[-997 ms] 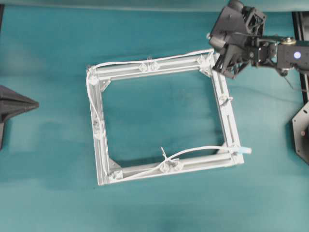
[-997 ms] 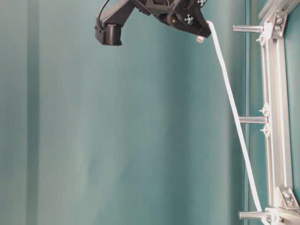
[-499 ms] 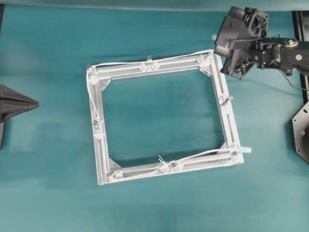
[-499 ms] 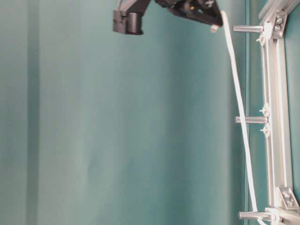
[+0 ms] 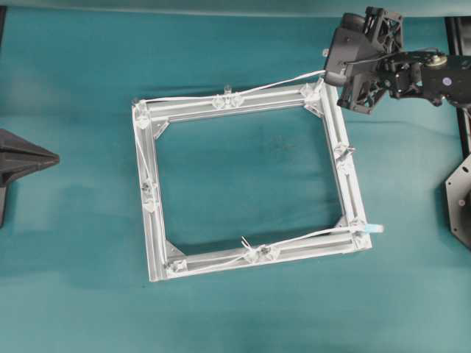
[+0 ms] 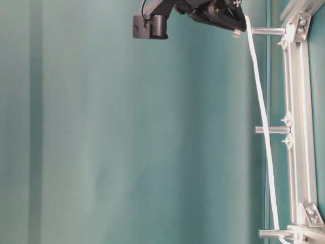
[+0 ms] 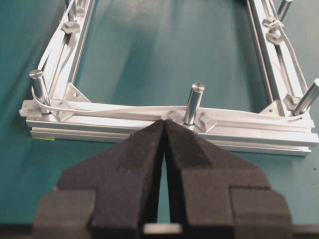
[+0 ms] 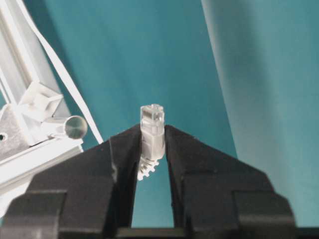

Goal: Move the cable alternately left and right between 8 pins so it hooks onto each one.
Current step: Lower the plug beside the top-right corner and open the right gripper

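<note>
My right gripper (image 8: 152, 149) pinches the clear plug at one end of the cable (image 5: 280, 82), the plug poking up between my two black fingers (image 8: 119, 164) in the right wrist view. In the overhead view that gripper (image 5: 333, 72) sits at the upper right, just beyond the top right corner of the square aluminium frame (image 5: 147, 220), and the white cable runs from it leftward along the frame's top bar, past the pin (image 5: 227, 90) at the middle of that bar, to the upper left corner. From there it follows the left bar down, then the bottom bar to the right, and ends at the lower right corner in a light blue tip (image 5: 376, 229). In the table-level view the cable (image 6: 261, 122) hangs taut from my right gripper (image 6: 238, 24) at the top, passing beside the pin (image 6: 269, 130) at mid-height. My left gripper (image 7: 163, 149) is pressed together — its black fingers (image 7: 124, 169) meet at the tips and hold nothing — just in front of the nearest frame bar in the left wrist view, where the cable (image 7: 124, 110) lies along the bar beside an upright pin (image 7: 193, 103).
</note>
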